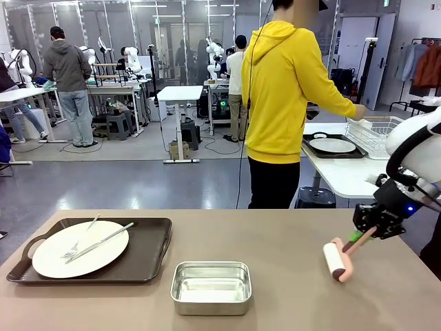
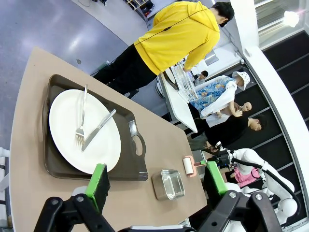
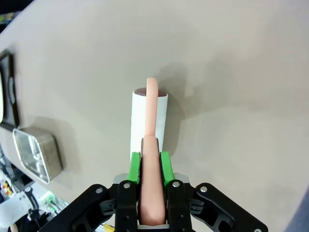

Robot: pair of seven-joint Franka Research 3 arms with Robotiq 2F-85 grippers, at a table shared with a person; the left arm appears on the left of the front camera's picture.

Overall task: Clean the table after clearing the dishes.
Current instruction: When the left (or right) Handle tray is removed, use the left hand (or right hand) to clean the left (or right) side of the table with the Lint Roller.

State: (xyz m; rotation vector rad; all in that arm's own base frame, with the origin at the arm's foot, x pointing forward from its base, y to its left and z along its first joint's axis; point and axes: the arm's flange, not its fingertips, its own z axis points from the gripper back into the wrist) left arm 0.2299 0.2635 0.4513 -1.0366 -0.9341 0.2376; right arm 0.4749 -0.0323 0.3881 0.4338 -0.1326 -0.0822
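Shows the right hand (image 1: 365, 231) clamped on the pink handle of a lint roller (image 1: 335, 261), green pads (image 3: 135, 166) pinching the handle from both sides and the white roll lying against the bench (image 1: 275, 234) near its right edge, as far as can be told. The grip is probably chosen to keep the roll flat to the top, ready for sweeping. Shows the left hand (image 2: 157, 180) with fingers apart and nothing between them, raised high and pointing nearly level across the bench, presumably held clear of the work. Note one white plate (image 1: 80, 249) on a dark tray (image 1: 153, 256) at the bench's left, with fork (image 1: 81, 238) and knife (image 1: 103, 240) lying side by side on the plate. Note also a small empty steel pan (image 1: 211, 287) at the near middle, well apart from the roller. Places a second plate (image 1: 333, 145) on its own tray on the white table (image 1: 337, 176) behind, beside a wire rack (image 1: 372, 134), with a person in a yellow hoodie (image 1: 286, 89) standing there, one arm stretched toward the rack. Suggests clearing only half done — hence little open top to roll beyond the middle and the right side. Presents a plain matte taupe surface with no crumbs or spills to be made out, set in an open lab with grey floor, glass partitions, other people and work tables farther back.
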